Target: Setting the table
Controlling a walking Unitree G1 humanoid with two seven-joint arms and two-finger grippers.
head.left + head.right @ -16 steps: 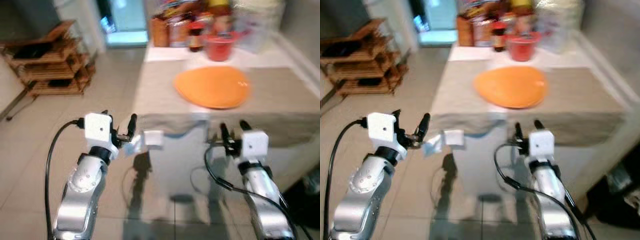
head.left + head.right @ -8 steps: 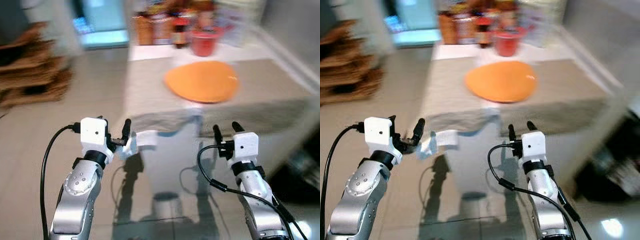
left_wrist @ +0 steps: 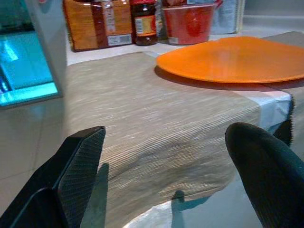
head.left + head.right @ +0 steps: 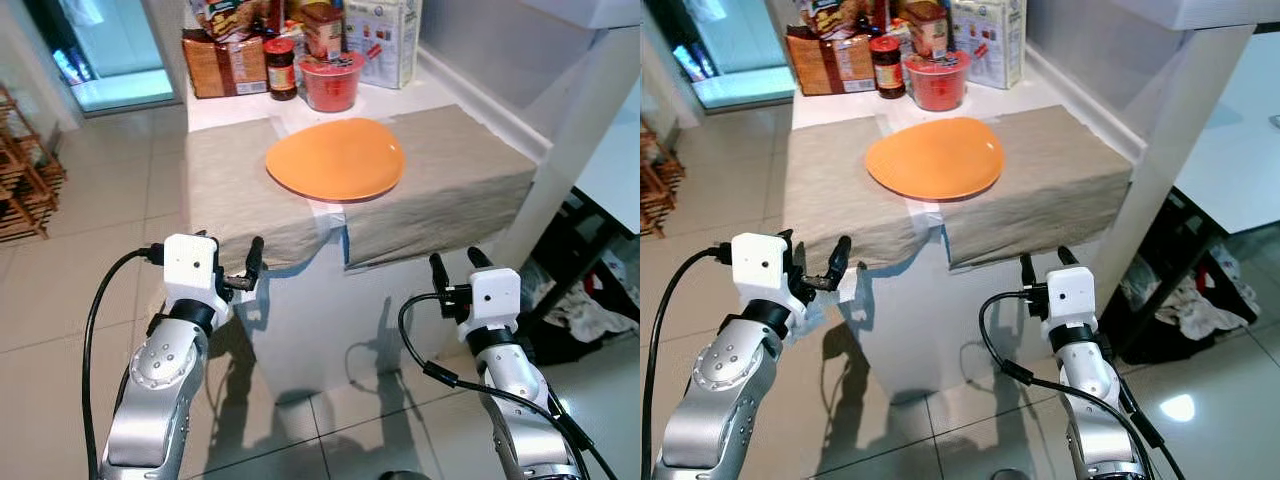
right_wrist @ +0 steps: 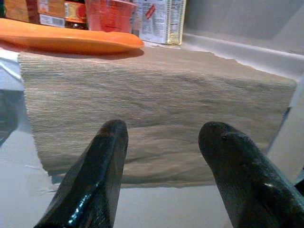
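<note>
- I'm facing the bench (image 4: pixel 300 330), a white block with two tan placemats (image 4: pixel 225 195) laid side by side over its top and hanging over the near edge.
- The orange plate (image 4: pixel 335 158) sits on the placemats, straddling the seam between them, toward the back of the cloth.
- Behind the plate there's a red cup (image 4: pixel 331 82), a red-lidded jar (image 4: pixel 281 68) just beside it, a brown packet (image 4: pixel 218 65) and a white carton (image 4: pixel 383 40) against the wall.
- My left end effector (image 4: pixel 235 270) hovers just in front of the drooping edge of the left placemat, fingers (image 3: pixel 78 164) spread apart, nothing between them.
- My right end effector (image 4: pixel 451 262) is held up short of the right placemat's (image 5: pixel 156 102) hanging edge, fingers (image 5: pixel 102 164) apart and empty too.
- A wooden rack (image 4: pixel 20 175) stands on the tiled floor (image 4: pixel 60 290) off to my left, and there's a heap of cloth (image 4: pixel 590 300) on the floor under the white table to my right.
</note>
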